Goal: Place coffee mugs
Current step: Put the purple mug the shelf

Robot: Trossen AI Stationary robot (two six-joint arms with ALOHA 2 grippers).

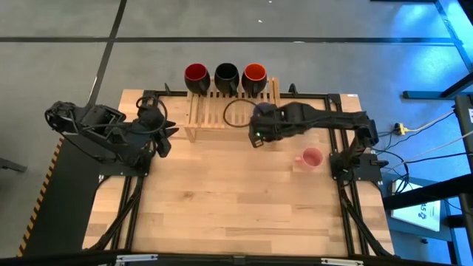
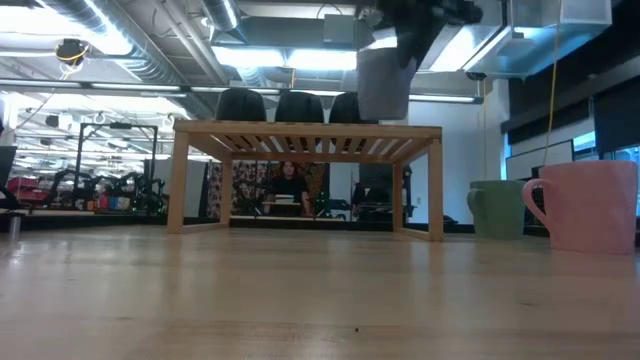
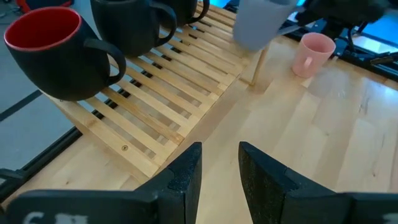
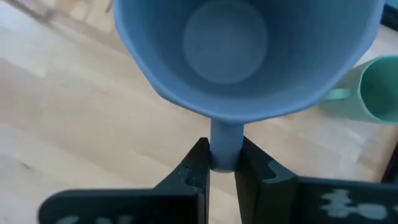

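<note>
A wooden slatted rack (image 1: 214, 122) stands at the table's far side. Three mugs sit on its far row: dark red (image 1: 196, 76), black (image 1: 226, 76) and orange (image 1: 253, 76). My right gripper (image 1: 259, 133) is shut on the lavender mug (image 2: 383, 85), which hangs above the rack's right end. The pink mug (image 1: 310, 158) stands on the table right of the rack. The pale green mug (image 2: 497, 208) stands on the table beside it and is hidden under the right arm in the high view. My left gripper (image 1: 164, 133) waits open at the rack's left end, touching nothing. My right gripper (image 4: 224, 155) pinches the lavender mug's handle (image 4: 225, 140) between its two fingers, coming from above and pointing down. The mug is lifted clear and upright, its mouth open toward the wrist camera, and it hangs above the rack's right end.
The rack's near slats (image 3: 180, 81) are bare. Bare tabletop (image 1: 236, 199) spreads over the near half. Dark frame rails (image 1: 347, 214) run along both sides of the table. A person sits in the room beyond the rack (image 2: 290, 185).
</note>
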